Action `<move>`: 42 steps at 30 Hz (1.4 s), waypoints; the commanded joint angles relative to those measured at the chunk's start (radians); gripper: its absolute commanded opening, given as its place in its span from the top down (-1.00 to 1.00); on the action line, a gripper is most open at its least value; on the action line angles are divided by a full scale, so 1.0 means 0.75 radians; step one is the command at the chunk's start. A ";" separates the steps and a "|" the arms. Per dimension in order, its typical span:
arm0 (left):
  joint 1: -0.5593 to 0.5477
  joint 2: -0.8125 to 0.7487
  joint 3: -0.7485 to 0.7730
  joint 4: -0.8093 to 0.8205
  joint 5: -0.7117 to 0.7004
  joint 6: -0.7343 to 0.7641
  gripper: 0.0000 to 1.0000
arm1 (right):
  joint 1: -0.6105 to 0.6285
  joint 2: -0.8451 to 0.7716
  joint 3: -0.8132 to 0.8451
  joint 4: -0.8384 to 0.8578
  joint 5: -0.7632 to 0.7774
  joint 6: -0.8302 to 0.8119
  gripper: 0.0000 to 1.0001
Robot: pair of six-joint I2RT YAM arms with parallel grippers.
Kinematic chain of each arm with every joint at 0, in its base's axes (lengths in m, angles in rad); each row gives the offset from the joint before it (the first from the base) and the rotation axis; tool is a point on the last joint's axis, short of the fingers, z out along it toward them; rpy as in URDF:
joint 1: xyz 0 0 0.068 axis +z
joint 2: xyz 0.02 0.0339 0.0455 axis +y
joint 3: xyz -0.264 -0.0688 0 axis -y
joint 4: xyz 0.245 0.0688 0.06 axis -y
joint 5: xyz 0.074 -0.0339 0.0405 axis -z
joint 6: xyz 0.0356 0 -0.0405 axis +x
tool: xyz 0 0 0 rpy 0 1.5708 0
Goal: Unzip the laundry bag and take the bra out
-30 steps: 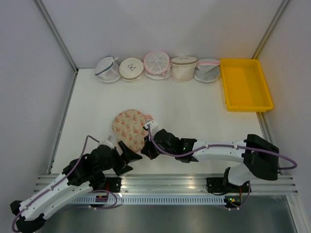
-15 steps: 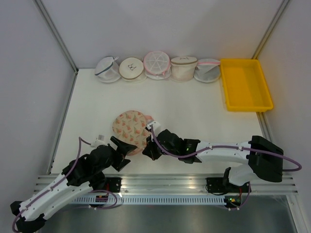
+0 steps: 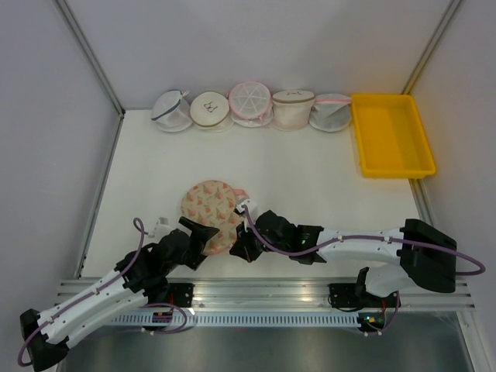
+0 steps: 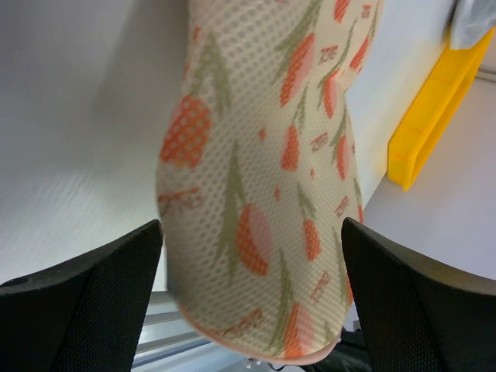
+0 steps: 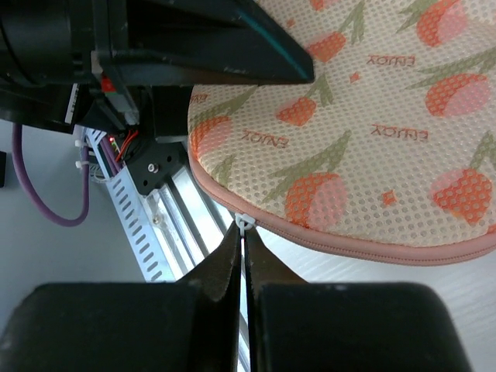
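- While held up off the white table (image 3: 310,186) at the near rim by the right gripper, sitting close to its near edge as the laundry bag (image 3: 211,205), just ahead of the aluminium rail (image 3: 271,288).
- Leaving wide bare tabletop beyond the bag, reaching back to a row of round mesh bags (image 3: 252,105) along the far wall and a yellow tray (image 3: 391,136) in the far right corner, both well apart from it.
- Being closed in by grey walls at the left, right and back.
- Crowding the bag's near rim from both sides: the left gripper (image 3: 203,235) at the near-left curve, the right gripper (image 3: 242,246) at the near-right curve, with little room between them.
- Spreading the left gripper wide, its matte black fingers (image 4: 85,302) standing either side of the bag's rounded lobe and clamping nothing; not possible to tell whether either finger is touching the fabric.
- Pinching the right gripper fully closed on the small white zipper pull (image 5: 245,223), right at the pink trim (image 5: 349,240) on the bag's curved edge.
- Not possible to tell how far the zip is standing undone.
- Showing soft cream open-weave mesh, finely perforated, gently domed and oval in outline.
- Carrying orange-pink flower shapes on green stems, with small orange lettering between them.
- Running smooth, narrow and rounded along the rim as pink piping.
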 commanded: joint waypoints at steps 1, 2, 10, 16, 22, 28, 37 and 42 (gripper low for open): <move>0.001 0.060 0.019 0.179 -0.070 -0.016 -0.95 | 0.021 -0.040 -0.009 0.064 -0.059 0.009 0.99; 0.003 0.073 0.022 0.193 -0.074 -0.008 -0.92 | 0.023 -0.038 -0.014 0.062 -0.063 0.009 0.99; 0.001 0.059 0.003 0.257 -0.104 0.044 0.09 | 0.058 -0.056 -0.050 -0.019 -0.061 0.001 0.99; 0.005 -0.066 -0.038 0.212 -0.131 0.046 0.72 | 0.066 -0.093 -0.067 -0.122 0.004 -0.008 0.99; 0.003 -0.150 -0.036 0.110 -0.153 0.080 0.96 | 0.068 -0.105 -0.054 -0.289 0.129 -0.014 0.99; 0.003 -0.248 -0.046 0.012 -0.145 0.097 0.96 | 0.066 -0.124 -0.085 -0.402 0.243 -0.008 0.99; 0.005 -0.326 -0.038 -0.089 -0.092 0.215 0.95 | 0.068 -0.150 -0.120 -0.533 0.446 0.019 0.99; 0.003 -0.351 -0.050 -0.052 -0.027 0.317 0.95 | 0.068 -0.085 -0.093 -0.578 0.558 0.033 0.99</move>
